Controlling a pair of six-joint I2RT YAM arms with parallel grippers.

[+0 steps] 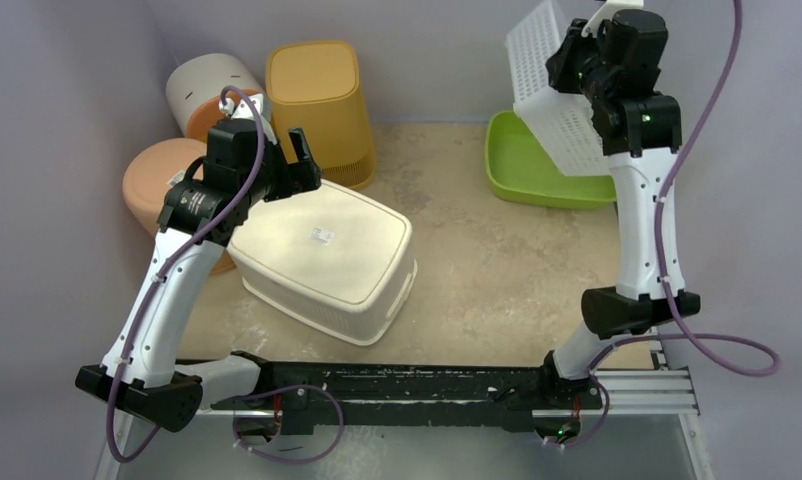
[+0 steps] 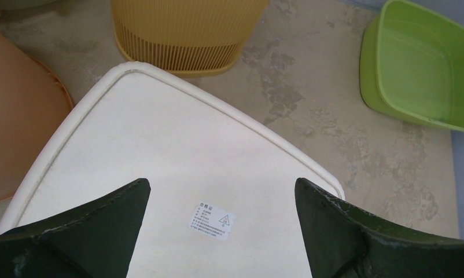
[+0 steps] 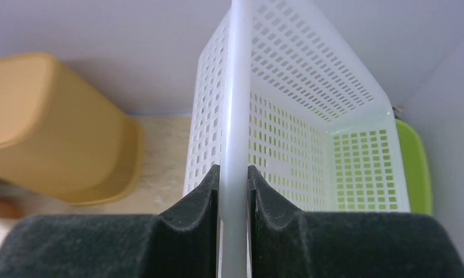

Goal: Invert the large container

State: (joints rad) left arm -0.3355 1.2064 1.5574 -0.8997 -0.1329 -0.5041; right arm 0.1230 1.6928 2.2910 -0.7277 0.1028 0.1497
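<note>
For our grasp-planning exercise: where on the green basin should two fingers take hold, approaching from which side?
Pinch the green basin by its left wall from above, one finger inside, one outside. It sits open side up with thin walls, and the white basket hangs over its right part.

The big tub [image 1: 347,270] is cream plastic. Its flat bottom is smooth and dull, with a small paper sticker [image 2: 212,221] on it. The white basket [image 3: 287,87] is shiny plastic full of little holes, with a smooth rim. The yellow bin [image 1: 317,95] is dull plastic with thin ribs near the tabletop [image 1: 487,270], which looks like rough, blotchy stone. The green tub [image 2: 415,63] is smooth, shiny plastic. The peach bin [image 2: 15,116] looks smooth and dull. The left claw [image 2: 222,182] is black, dull and scratched. The right claw [image 3: 234,171] has black pads that look soft and fuzzy.
</note>
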